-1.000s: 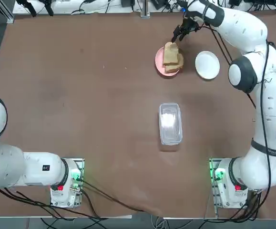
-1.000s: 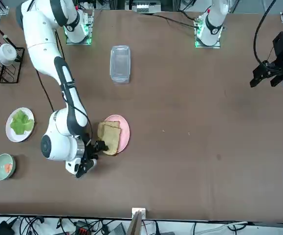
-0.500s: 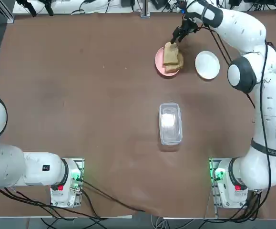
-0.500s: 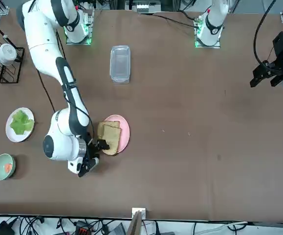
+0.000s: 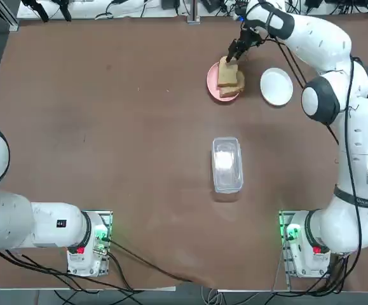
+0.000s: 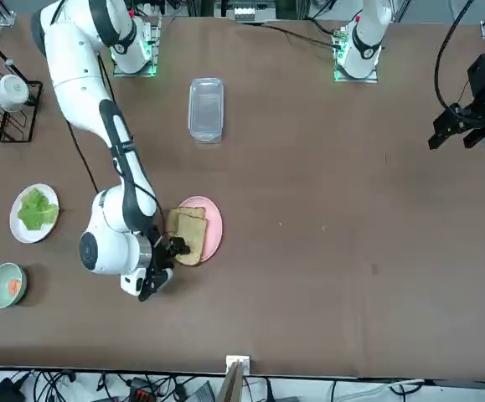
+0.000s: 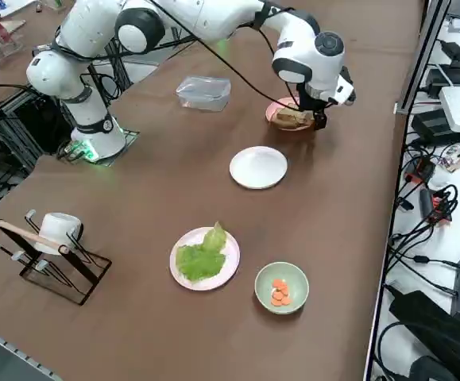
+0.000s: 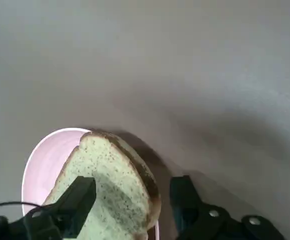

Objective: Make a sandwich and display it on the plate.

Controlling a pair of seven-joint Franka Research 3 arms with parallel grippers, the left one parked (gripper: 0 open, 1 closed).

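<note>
Three plates are on the table: one pink plate point(image 7: 277, 112), one empty white plate point(image 7: 258, 167), and one white plate with lettuce point(image 7: 204, 259). Two toast slices point(image 5: 229, 77) lie on the pink one. There is one clear lidded container point(image 5: 227, 164), one pale-green bowl point(image 7: 281, 287), and one wire rack point(image 7: 51, 260) holding one white mug point(image 7: 56, 228).

A clear lidded container point(image 5: 227, 164), a lettuce plate point(image 7: 205, 259) and a green bowl point(image 7: 281, 287).

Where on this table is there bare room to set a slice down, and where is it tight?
Bare: the white plate, and the tabletop toward the parked arm from the clear container. Tight: the pink plate, where the right gripper straddles the toast slices.
</note>
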